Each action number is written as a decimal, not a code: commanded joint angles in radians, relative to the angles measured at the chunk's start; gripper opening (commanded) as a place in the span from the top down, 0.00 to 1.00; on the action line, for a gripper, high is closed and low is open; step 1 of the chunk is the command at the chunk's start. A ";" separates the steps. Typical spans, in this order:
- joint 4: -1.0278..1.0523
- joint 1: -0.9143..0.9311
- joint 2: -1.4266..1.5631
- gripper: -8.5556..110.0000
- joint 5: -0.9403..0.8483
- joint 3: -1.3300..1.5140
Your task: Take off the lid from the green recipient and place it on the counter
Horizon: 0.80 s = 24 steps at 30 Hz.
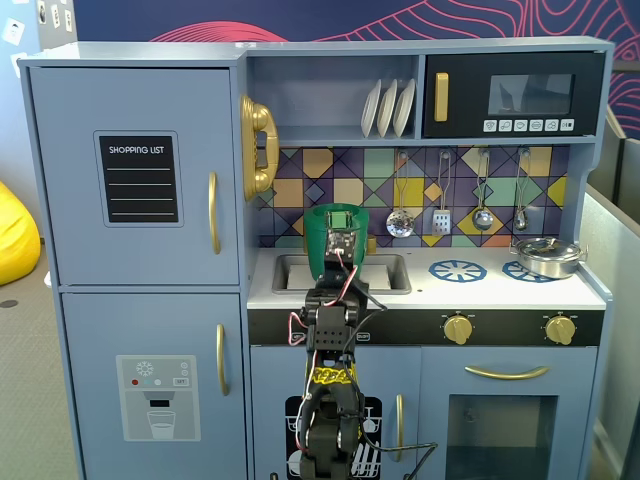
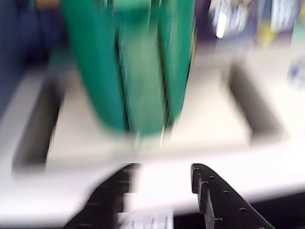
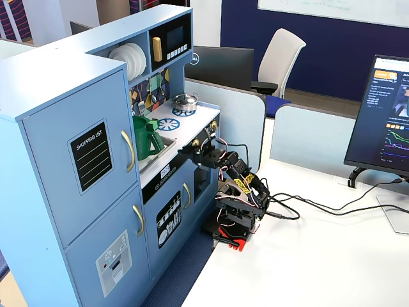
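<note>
The green pot (image 1: 337, 240) stands in the sink (image 1: 390, 272) of the white surface (image 1: 500, 290), its lid (image 1: 338, 209) on top with the knob up. In the blurred wrist view the pot's ribbed handle faces the camera. The claw (image 2: 164, 179) sits low in front of the pot, its 2 fingers apart and holding nothing. A steel pot (image 1: 548, 256) rests on the right burner.
</note>
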 commanded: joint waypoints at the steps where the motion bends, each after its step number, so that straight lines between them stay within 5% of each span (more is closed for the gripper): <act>1: -0.112 0.028 -0.084 0.68 -0.017 -0.118; 7: -0.256 0.000 -0.170 0.50 0.008 -0.181; 24: -0.614 0.017 -0.535 0.53 -0.058 -0.270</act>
